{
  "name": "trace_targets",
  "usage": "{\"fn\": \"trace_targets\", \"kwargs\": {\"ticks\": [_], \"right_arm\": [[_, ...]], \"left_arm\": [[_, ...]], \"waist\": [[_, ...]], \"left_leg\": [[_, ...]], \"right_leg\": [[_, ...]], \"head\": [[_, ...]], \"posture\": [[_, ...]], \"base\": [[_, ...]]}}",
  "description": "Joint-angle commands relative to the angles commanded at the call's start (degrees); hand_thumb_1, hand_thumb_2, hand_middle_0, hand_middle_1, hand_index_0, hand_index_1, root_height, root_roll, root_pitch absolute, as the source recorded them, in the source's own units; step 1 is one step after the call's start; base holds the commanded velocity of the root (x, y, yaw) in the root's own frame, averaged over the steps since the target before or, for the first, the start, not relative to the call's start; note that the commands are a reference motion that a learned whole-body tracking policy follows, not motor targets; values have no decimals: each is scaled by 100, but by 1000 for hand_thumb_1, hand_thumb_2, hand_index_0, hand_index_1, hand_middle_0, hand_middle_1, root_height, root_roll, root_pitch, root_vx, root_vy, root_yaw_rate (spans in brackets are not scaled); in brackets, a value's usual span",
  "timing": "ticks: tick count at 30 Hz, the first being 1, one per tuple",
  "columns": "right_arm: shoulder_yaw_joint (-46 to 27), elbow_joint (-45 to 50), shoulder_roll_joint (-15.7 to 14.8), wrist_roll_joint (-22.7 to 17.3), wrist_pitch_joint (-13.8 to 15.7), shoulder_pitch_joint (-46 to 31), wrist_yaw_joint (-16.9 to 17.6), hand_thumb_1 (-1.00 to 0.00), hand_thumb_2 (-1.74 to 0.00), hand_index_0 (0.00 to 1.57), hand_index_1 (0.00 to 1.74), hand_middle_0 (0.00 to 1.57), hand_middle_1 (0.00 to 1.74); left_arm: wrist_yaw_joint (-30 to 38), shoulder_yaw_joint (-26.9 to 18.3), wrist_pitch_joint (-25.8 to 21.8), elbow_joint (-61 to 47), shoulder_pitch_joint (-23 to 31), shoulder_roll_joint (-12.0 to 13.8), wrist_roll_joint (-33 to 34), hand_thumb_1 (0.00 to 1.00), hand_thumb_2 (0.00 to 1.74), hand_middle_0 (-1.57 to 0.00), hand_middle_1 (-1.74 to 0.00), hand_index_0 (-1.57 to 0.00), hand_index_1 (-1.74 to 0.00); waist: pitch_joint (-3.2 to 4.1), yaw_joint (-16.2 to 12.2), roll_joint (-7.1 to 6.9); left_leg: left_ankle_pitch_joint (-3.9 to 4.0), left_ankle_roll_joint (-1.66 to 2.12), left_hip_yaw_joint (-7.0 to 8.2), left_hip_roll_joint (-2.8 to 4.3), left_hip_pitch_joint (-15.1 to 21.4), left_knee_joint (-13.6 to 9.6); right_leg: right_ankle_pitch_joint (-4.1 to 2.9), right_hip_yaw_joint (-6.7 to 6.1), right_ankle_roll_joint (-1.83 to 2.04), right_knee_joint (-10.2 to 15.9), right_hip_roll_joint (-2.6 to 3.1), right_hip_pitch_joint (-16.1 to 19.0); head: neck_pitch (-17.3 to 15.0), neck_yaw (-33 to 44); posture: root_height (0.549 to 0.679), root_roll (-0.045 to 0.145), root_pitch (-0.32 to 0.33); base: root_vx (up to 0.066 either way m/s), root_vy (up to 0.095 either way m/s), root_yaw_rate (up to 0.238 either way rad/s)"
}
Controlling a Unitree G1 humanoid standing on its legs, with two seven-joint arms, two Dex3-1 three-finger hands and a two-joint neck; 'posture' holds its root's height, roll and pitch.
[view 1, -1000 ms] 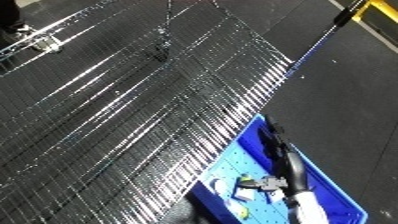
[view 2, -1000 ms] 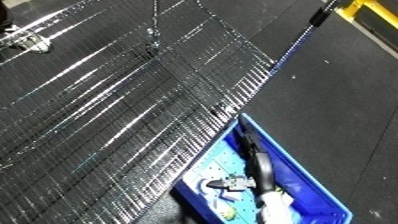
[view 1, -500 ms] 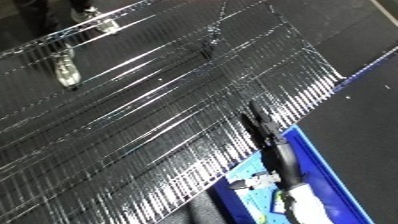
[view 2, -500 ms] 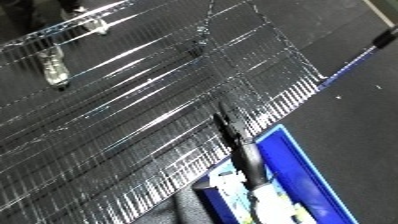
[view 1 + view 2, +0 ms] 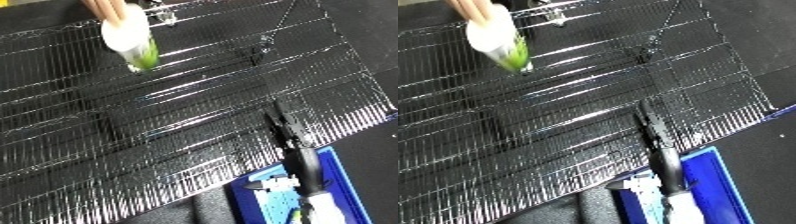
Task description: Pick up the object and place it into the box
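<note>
A person's hand (image 5: 105,7) is holding a white-and-green bottle (image 5: 131,41) over the wire-mesh surface (image 5: 178,125), long axis tilted, green end pointing down-right, while the right robot hand (image 5: 289,142), fingers unclear, is hanging above the wire-mesh surface, just past the blue plastic bin (image 5: 342,172).

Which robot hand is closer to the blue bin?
Right. The right hand hangs above the wire table, just past the blue bin. The left hand shows in neither view.

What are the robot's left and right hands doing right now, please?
Left hand: not in view.
Right hand: over the wire rack beside the blue bin; whether its fingers are open or shut cannot be told.
</note>
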State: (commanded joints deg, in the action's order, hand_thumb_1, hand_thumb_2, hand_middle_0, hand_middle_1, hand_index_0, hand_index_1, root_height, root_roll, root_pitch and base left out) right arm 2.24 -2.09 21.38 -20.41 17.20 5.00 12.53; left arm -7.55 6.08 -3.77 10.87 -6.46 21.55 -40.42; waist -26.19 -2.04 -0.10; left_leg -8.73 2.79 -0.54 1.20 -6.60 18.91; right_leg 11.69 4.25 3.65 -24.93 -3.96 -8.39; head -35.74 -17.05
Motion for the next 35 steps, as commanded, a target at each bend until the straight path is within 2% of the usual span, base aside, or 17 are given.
{"fn": "trace_targets", "kwargs": {"ticks": [12,20,28,32,35], "right_arm": [[85,-192,-108,-98,163,-109,262,0,0,0,0,0,0],[231,-407,-111,-123,122,-109,140,0,0,0,0,0,0],[497,-689,-43,78,7,67,22,0,0,0,0,0,0],[624,-772,26,250,-37,206,-5,0,0,0,0,0,0],[701,-785,85,315,-70,309,-9,0,0,0,0,0,0]], "left_arm": [[-60,-52,83,-136,58,100,61,1000,1740,-1570,-1740,-1570,-1740],[-97,-26,62,-113,41,119,72,1000,1740,-1570,-1740,-1570,-1740],[-14,66,21,-115,-33,120,79,1000,1740,-1570,-1740,-1570,-1740],[61,92,-3,-96,-106,125,76,1000,1740,-1570,-1740,-1570,-1740],[104,115,-23,-91,-142,134,69,1000,1740,-1570,-1740,-1570,-1740]], "waist": [[-85,86,-107],[-135,106,-111],[-272,180,-60],[-340,232,-42],[-360,274,-38]], "left_leg": [[-11,-21,-15,12,-77,100],[-16,-13,-22,8,-133,159],[-12,15,-81,-14,-317,310],[-11,17,-112,-51,-421,378],[-6,10,-132,-88,-510,416]], "right_leg": [[-2,33,43,-51,-1,-11],[-2,35,55,-80,-17,-47],[22,52,35,-226,-39,-194],[35,64,42,-316,-59,-293],[33,79,56,-369,-77,-380]], "head": [[137,263],[70,308],[-30,387],[-48,433],[-57,472]], "posture": [[671,34,-41],[670,34,-41],[668,36,-37],[667,38,-34],[667,39,-27]], "base": [[13,-19,21],[4,-4,-13],[-1,12,38],[5,21,70],[10,25,82]]}}
